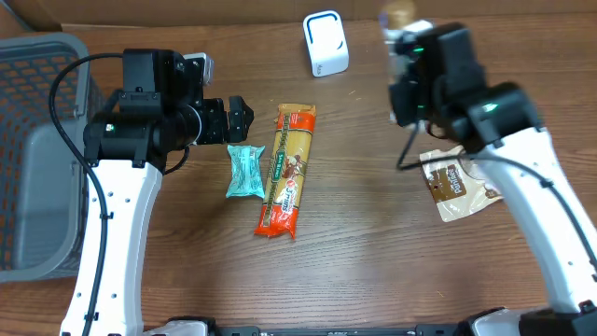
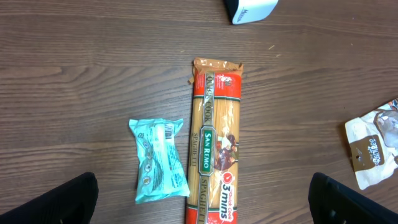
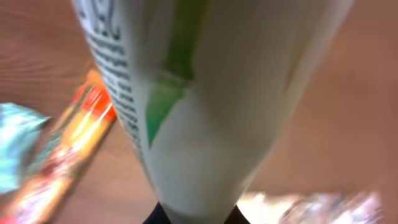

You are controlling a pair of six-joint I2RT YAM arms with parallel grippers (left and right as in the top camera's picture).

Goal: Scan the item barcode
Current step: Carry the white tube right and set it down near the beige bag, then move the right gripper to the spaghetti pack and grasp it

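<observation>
My right gripper (image 1: 408, 42) is shut on a white tube-like item (image 3: 205, 93) with a green mark and black print. The item fills the right wrist view and is pinched at its narrow end. Overhead, only its blurred tan tip (image 1: 399, 15) shows, raised to the right of the white scanner (image 1: 325, 43). No barcode can be made out. My left gripper (image 1: 242, 119) hangs open above the table, its dark fingers (image 2: 50, 202) wide apart. Below it lie a teal packet (image 2: 158, 160) and a long orange spaghetti pack (image 2: 214, 143).
A brown and white pouch (image 1: 457, 182) lies on the table under the right arm. At the far left stands a grey mesh basket (image 1: 28, 159). The teal packet (image 1: 245, 172) and the spaghetti pack (image 1: 286, 170) lie side by side mid-table.
</observation>
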